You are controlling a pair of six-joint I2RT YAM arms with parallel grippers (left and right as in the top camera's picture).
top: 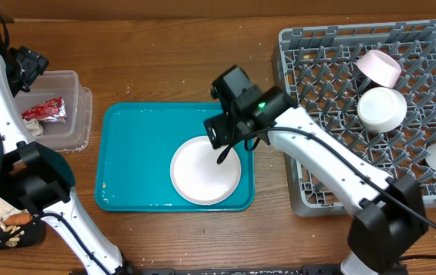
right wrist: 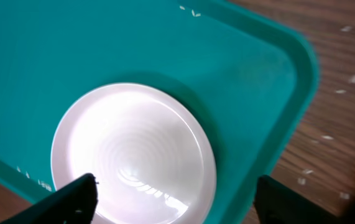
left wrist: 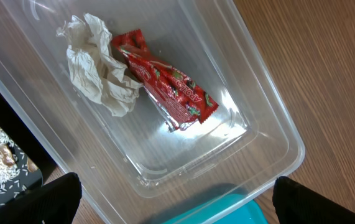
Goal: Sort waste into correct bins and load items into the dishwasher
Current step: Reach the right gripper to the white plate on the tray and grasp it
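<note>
Plate position: the round white flat plate lies on the teal rectangular serving tray, beside the large grey plastic dish rack. We see the right fingers apart above the plate. We see the left fingers wide apart over the clear rectangular plastic tub, which contains a crumpled white paper wad and a red crinkled wrapper.

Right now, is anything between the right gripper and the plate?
Nothing visible. The right gripper hovers over the plate, which lies bare and alone on the teal tray.
</note>
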